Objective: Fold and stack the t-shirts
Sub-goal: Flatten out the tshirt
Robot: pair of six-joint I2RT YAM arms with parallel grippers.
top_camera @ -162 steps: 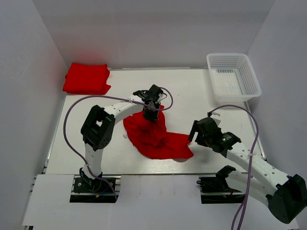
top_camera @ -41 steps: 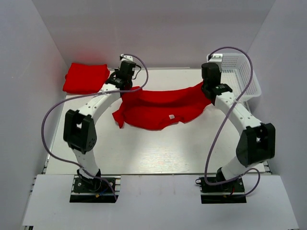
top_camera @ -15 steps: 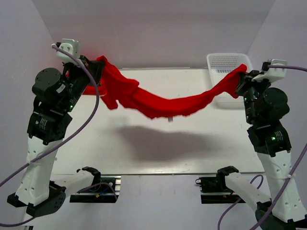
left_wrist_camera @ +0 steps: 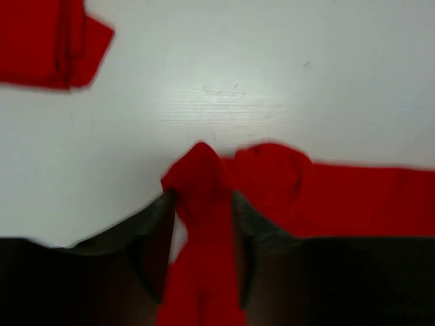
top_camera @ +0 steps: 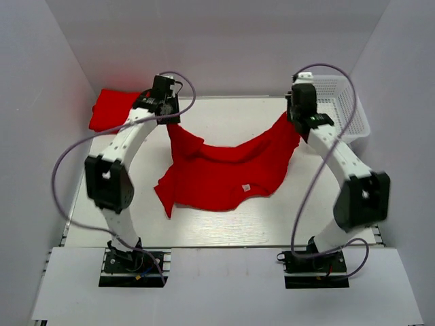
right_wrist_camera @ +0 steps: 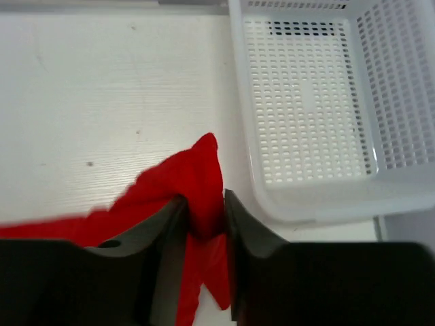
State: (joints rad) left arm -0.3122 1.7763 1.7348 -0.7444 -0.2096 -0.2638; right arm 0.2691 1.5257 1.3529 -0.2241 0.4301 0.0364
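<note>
Risk: the t-shirt [top_camera: 224, 173] settles skewed or bunched if one corner drops first.
The left arm [top_camera: 129, 144] and right arm [top_camera: 336, 155] stretch to the far side of the surface [top_camera: 204, 224], wrists raised. The right end effector [right_wrist_camera: 204, 202] clenches one corner beside the basket [right_wrist_camera: 239, 102]. The left end effector [left_wrist_camera: 202, 198] straddles the other; I cannot tell whether it grips. The shirt's body lies mid-surface.

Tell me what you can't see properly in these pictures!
- Folded t-shirt pile: top view, the left arm covers part; left wrist view, cut off by the edge and blurred.
- Neck tag: top view, too small to read.
- Left end effector and right end effector: wrist views, the spread t-shirt fills each gap; pinched or loose, unclear.
- Basket: top view, right arm hides a corner.
</note>
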